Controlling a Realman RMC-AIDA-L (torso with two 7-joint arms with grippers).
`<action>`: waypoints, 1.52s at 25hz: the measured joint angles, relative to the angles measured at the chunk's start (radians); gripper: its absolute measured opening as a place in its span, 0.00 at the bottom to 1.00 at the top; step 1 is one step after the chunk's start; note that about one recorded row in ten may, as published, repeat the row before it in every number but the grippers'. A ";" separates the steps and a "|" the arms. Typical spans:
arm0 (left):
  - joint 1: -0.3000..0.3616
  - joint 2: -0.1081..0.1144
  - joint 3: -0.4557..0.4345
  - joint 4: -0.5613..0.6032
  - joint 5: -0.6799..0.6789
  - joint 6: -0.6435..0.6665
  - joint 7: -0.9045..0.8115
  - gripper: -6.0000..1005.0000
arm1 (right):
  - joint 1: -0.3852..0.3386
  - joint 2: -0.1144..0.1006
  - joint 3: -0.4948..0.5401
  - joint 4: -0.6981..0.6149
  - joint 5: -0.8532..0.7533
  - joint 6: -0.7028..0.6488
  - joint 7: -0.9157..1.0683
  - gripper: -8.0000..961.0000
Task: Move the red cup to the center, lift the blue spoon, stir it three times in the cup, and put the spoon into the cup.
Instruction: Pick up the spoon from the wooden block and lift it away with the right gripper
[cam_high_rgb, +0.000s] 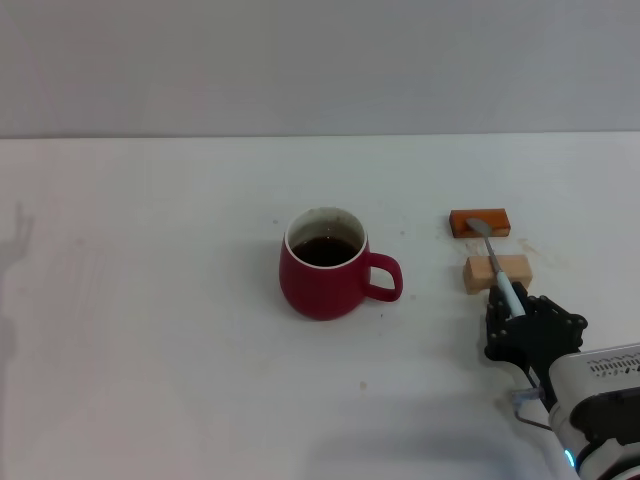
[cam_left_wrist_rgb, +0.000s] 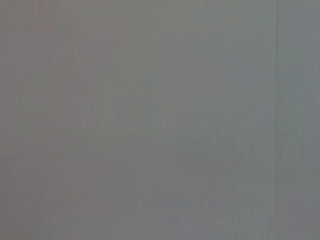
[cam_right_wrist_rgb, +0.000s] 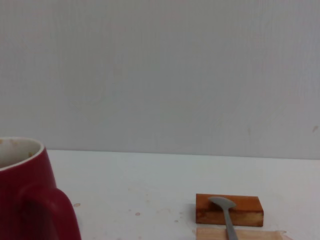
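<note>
Cup (cam_high_rgb: 323, 266) at table centre. Right gripper (cam_high_rgb: 512, 308) at spoon (cam_high_rgb: 497, 262) handle, near-right; finger closure cannot be told. Spoon bridges two blocks (bowl on far one). Risk: off-centre pinch tips spoon off.

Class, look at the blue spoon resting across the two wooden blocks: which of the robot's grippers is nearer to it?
Right. The right gripper is at the handle end of the blue spoon. The left gripper appears in no view; its wrist camera shows only blank grey.

The right gripper (cam_high_rgb: 512, 305) sits low at the near right, jaw closure unclear; the left arm is out of sight.
</note>
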 joint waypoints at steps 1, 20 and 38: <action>0.000 0.000 0.000 0.000 0.000 0.000 0.000 0.86 | -0.001 0.000 0.000 0.001 0.005 -0.001 0.000 0.22; 0.003 0.002 0.000 0.000 0.000 0.000 0.000 0.86 | -0.006 -0.003 0.000 0.008 0.035 -0.004 -0.008 0.16; 0.003 0.000 0.000 0.005 0.001 -0.003 0.000 0.86 | -0.008 -0.006 0.000 0.017 0.027 -0.045 -0.010 0.15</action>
